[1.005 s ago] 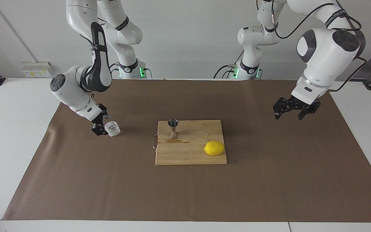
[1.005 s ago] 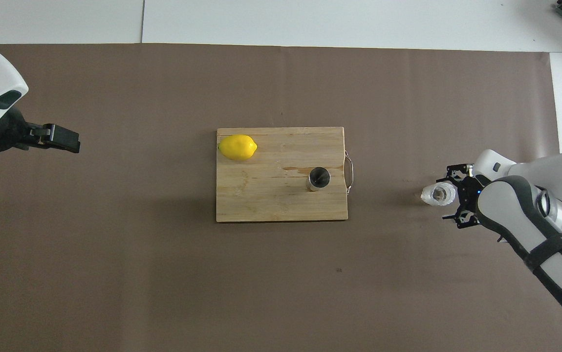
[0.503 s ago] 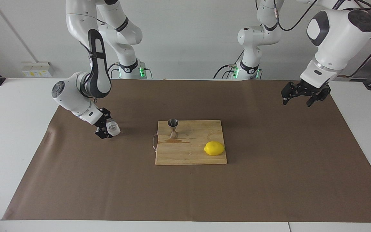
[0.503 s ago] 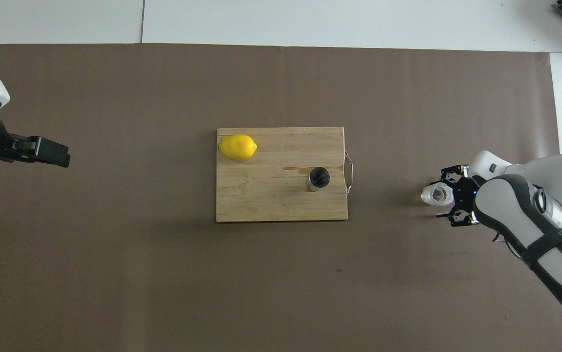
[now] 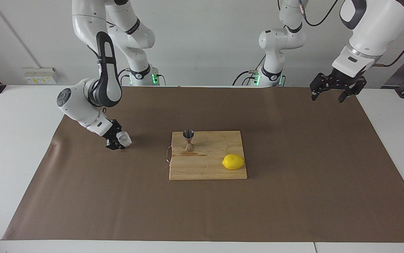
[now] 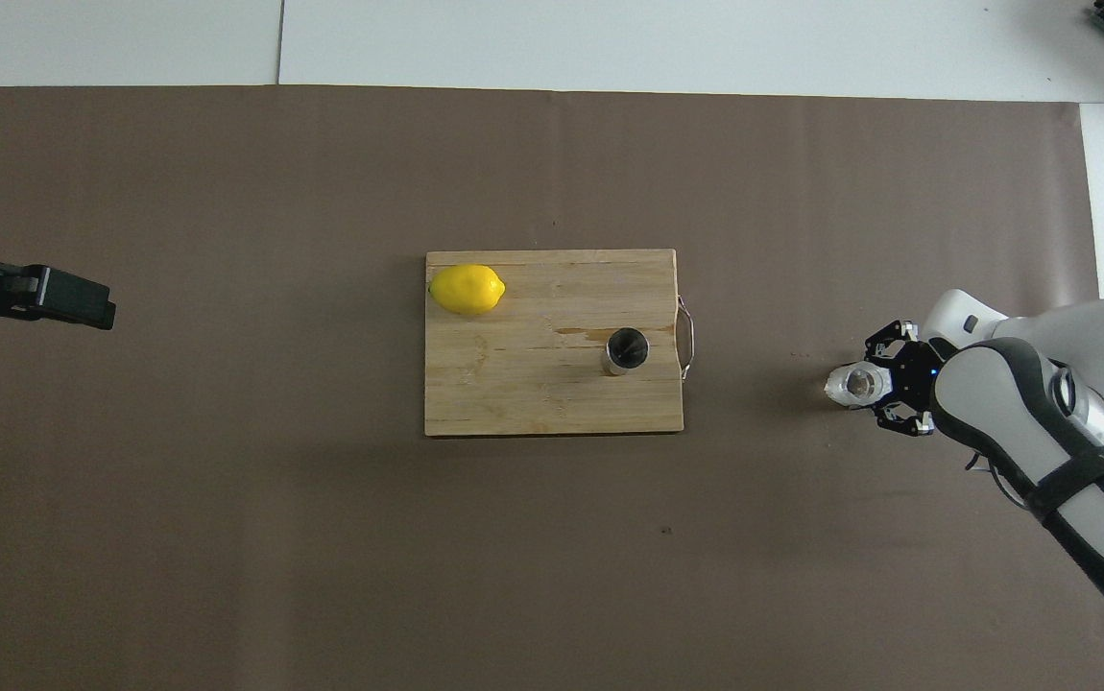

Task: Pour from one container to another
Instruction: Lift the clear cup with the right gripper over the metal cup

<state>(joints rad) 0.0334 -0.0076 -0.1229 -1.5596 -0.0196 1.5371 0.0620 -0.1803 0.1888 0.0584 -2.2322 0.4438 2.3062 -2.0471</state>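
Observation:
The small frosted clear cup sits on the brown mat toward the right arm's end of the table, and also shows in the overhead view. My right gripper is low at the mat and shut on the cup, also seen from above. The steel hourglass jigger stands upright on the wooden cutting board, at the board's corner nearest the cup. My left gripper hangs open and empty, high over the mat's edge at the left arm's end.
A yellow lemon lies on the board's corner toward the left arm, farther from the robots than the jigger. A wet streak marks the board beside the jigger. A wire handle sticks out of the board's edge toward the cup.
My right gripper has closed in on the cup, which has tipped slightly. My left gripper has risen and drawn back toward the robots.

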